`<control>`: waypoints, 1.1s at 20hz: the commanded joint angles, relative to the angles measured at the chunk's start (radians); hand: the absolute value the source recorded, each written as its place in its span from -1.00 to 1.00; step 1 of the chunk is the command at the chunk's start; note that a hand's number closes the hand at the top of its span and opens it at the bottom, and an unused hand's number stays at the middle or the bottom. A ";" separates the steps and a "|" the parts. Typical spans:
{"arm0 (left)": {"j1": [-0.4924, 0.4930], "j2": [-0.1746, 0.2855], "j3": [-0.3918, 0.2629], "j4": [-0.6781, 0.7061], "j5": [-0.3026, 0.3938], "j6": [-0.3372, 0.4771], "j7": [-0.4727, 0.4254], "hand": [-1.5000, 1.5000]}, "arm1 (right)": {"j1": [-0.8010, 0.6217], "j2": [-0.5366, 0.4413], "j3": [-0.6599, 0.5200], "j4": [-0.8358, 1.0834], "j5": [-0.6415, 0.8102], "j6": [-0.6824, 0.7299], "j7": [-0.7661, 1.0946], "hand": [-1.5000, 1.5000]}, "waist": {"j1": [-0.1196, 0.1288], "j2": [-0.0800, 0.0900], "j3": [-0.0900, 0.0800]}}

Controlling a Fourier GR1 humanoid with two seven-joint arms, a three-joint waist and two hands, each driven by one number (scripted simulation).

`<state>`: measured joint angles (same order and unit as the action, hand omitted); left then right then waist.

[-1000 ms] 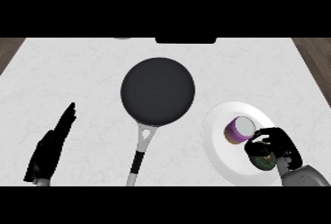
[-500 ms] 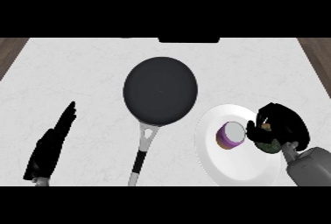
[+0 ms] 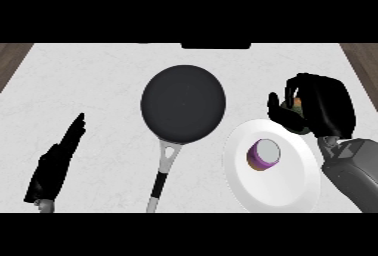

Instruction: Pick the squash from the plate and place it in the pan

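Right hand [image 3: 325,102]: fingers and thumb curled round the squash [image 3: 296,104]. Only a sliver of green and orange shows between them. The hand hangs over bare counter [image 3: 88,80], just past the far rim of the plate [image 3: 288,190] and to the right of the pan [image 3: 182,102]. The squash looks lifted clear of the plate, not yet over the pan.

On the plate: a purple-and-white round item [image 3: 263,153] sits left of centre, apart from the hand. The pan is dark and round, and its handle [image 3: 164,165] runs toward the near edge. Left hand [image 3: 57,162] rests open at the lower left, fingers straight, well away from everything.

Risks, as I judge them:
- Most of the squash is hidden, so the hold may be shallow. A quick sideways swing could let it slip out onto the counter short of the pan.
- Coming in too low, the hand could knock the pan's right rim and push it.
- Letting go from high up, or near the rim, could let the squash roll or bounce out.

Change from half a second ago: the hand was then at the plate's right rim and closer in. It has since risen and moved beyond the plate's far edge with the squash. The purple item, pan and left hand are much as they were.
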<state>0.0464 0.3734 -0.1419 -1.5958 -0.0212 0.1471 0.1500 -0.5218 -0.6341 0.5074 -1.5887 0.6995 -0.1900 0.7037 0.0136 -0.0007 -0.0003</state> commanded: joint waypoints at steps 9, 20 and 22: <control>0.007 -0.036 0.012 0.019 -0.024 -0.015 -0.029 0.00 | -0.388 0.343 -0.122 0.387 -0.057 0.048 -0.150 1.00 | 0.015 0.007 0.000; -0.031 -0.040 -0.005 0.021 -0.057 -0.037 -0.011 0.00 | -0.564 0.630 -0.174 0.986 -0.071 -0.152 -0.319 1.00 | 0.045 0.020 0.000; -0.036 -0.052 -0.015 0.018 -0.053 -0.041 -0.016 0.00 | -0.614 0.631 -0.181 1.081 -0.070 -0.131 -0.330 1.00 | 0.063 0.028 0.000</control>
<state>0.0343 0.3347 -0.1440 -1.5948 -0.0641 0.1110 0.1352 -1.0731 -0.0407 0.3343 -0.6808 0.6410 -0.3071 0.4225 0.0641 0.0198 -0.0004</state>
